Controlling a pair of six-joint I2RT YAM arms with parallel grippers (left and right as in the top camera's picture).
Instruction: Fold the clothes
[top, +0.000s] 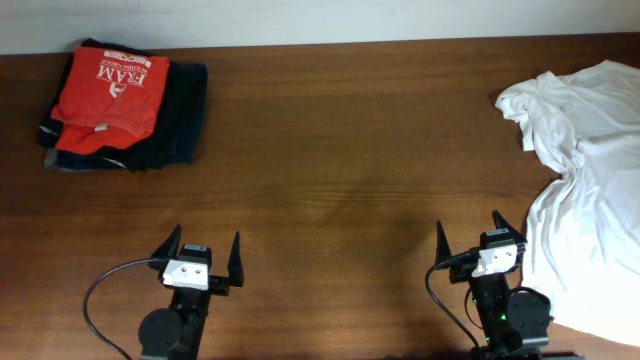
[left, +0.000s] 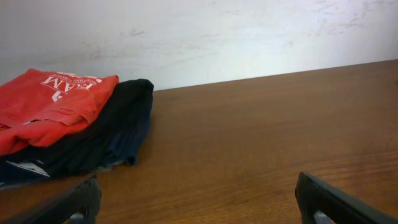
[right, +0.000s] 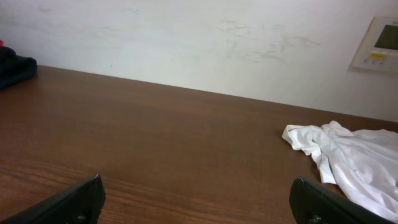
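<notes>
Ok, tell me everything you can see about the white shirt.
The white shirt looks like thin fabric. It is unfolded and crumpled, with a bunched, wrinkled far end. It lies on the table at its right side and runs out of the overhead view. No print shows. The open right tool sits just left of it, not holding it.
</notes>
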